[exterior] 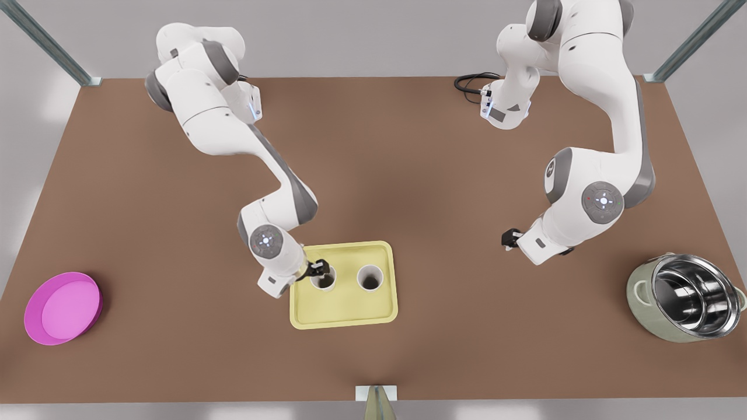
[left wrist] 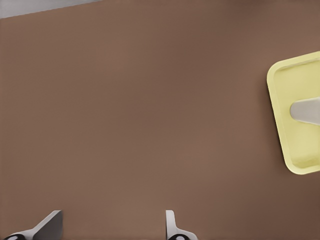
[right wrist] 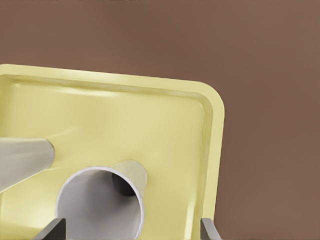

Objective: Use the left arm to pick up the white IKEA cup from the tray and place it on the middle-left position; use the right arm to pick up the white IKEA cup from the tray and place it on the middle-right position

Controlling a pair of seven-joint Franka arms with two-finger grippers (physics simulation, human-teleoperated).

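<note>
Straddling the nearer white, thin-walled tapered cup (right wrist: 100,205), the right gripper (right wrist: 130,232) stood wide, one finger close beside the cup's wall, the other well off it. Nothing was gripped yet. In the front view this gripper (exterior: 318,270) sat low and left of centre, over the pale yellow rimmed rectangular tray (exterior: 344,312). Both cups stood upright in the tray, open mouths up, the second white cup (exterior: 370,277) just to the right of the first.

The left gripper (left wrist: 110,227) waited with its fingers spread over the bare brown tabletop (exterior: 408,175), right of centre in the front view (exterior: 509,238), well apart from the tray.

Each cup looked light and rigid, probably smooth and somewhat slippery. Its taper narrows downward, so a pinch across the wall just under the rim seemed the safest hold, with a squeeze gentle enough not to tip it. No brand mark, label or lettering could be read on the cups or the tray.
</note>
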